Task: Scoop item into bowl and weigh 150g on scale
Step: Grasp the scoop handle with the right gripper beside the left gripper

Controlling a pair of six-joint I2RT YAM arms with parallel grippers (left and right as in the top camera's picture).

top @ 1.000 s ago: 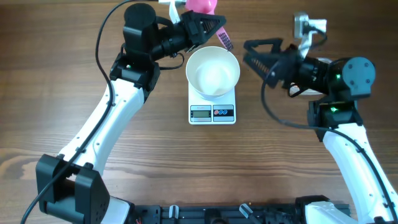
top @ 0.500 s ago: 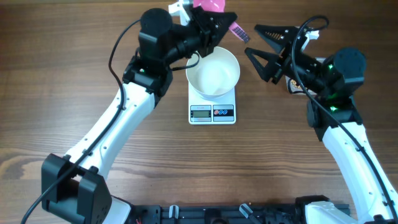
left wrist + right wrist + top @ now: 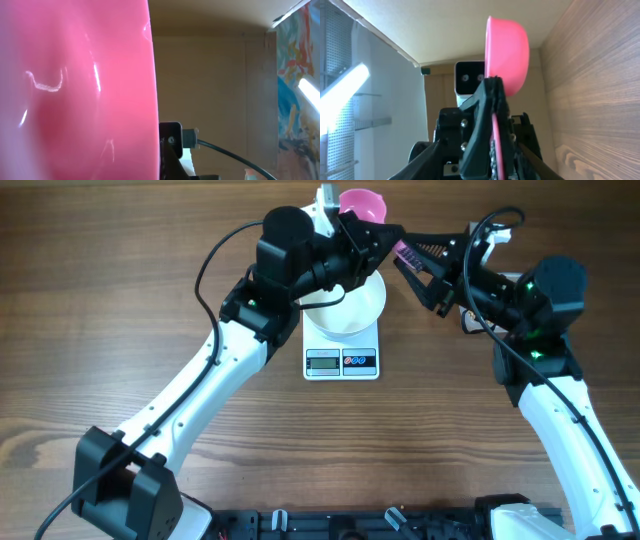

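My left gripper (image 3: 382,240) is shut on a pink scoop (image 3: 360,200), held on edge above the table's far side. In the left wrist view the scoop's cup (image 3: 75,90) fills the left half. The scoop's handle (image 3: 405,252) points right, into the gap of my right gripper (image 3: 402,254). That gripper is open, its jaws partly narrowed on either side of the handle and apart from it. The right wrist view shows the cup (image 3: 507,55) above the left gripper's fingers (image 3: 482,120). The white bowl (image 3: 352,308) stands on the scale (image 3: 342,362). The item shows in no view.
Both arms meet over the far middle of the wooden table (image 3: 100,300). The left arm's black wrist (image 3: 290,250) hangs over the bowl's left rim. A black cable (image 3: 470,370) loops beside the right arm.
My left arm has swung right with the scoop, bringing its handle between the right gripper's jaws. Those jaws have narrowed from wide open, and the right wrist has turned toward the scoop.
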